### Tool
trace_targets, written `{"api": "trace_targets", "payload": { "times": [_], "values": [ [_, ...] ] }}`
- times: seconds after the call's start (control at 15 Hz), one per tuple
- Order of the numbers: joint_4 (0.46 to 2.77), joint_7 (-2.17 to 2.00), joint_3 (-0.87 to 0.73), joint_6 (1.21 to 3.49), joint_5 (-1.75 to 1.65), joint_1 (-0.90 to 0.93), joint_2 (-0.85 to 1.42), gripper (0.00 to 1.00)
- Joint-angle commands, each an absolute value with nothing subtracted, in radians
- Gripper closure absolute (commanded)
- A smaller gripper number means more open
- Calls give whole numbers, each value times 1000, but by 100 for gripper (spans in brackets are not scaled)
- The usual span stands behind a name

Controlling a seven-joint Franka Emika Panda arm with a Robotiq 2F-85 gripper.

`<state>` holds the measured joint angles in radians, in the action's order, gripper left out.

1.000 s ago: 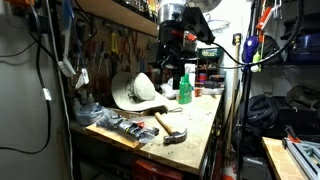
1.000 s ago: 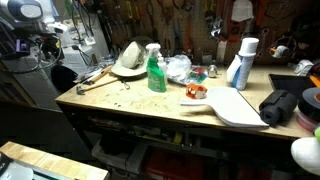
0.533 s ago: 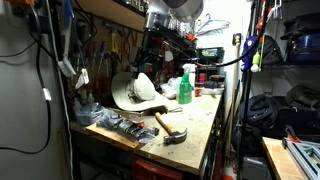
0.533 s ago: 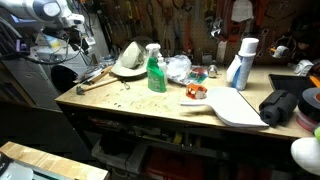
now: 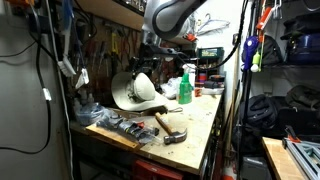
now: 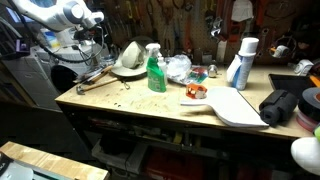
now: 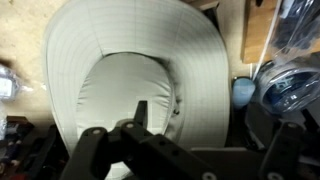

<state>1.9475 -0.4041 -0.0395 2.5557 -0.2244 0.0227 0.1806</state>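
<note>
A white wide-brimmed hat [image 5: 135,92] lies on the wooden workbench [image 5: 200,125], against the tool wall. It also shows in the other exterior view [image 6: 128,58]. It fills the wrist view [image 7: 140,50], crown up. My gripper [image 5: 147,62] hangs just above the hat and does not touch it. It is at the bench's far end in an exterior view [image 6: 97,40]. In the wrist view its fingers [image 7: 215,125] are spread wide with nothing between them. It is open and empty.
A green spray bottle [image 5: 185,88] [image 6: 156,72] stands beside the hat. A hammer [image 5: 170,128] [image 6: 92,80] lies near the bench edge. A white spray can [image 6: 241,62], a white board [image 6: 235,108] and a black bundle [image 6: 280,105] sit further along. Tools hang on the wall.
The arm has swung from beyond the bench's end towards the tool wall and now hangs over the hat. Nothing on the bench has moved.
</note>
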Motion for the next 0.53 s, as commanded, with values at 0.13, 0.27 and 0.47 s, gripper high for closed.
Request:
{"api": "trace_targets", "payload": {
  "times": [0.13, 0.27, 0.47],
  "values": [
    [1864, -448, -120, 2687, -250, 27, 290, 0],
    [1881, -405, -117, 2660, -228, 33, 267, 0],
    [1881, -405, -117, 2660, -229, 37, 266, 0]
  ]
}}
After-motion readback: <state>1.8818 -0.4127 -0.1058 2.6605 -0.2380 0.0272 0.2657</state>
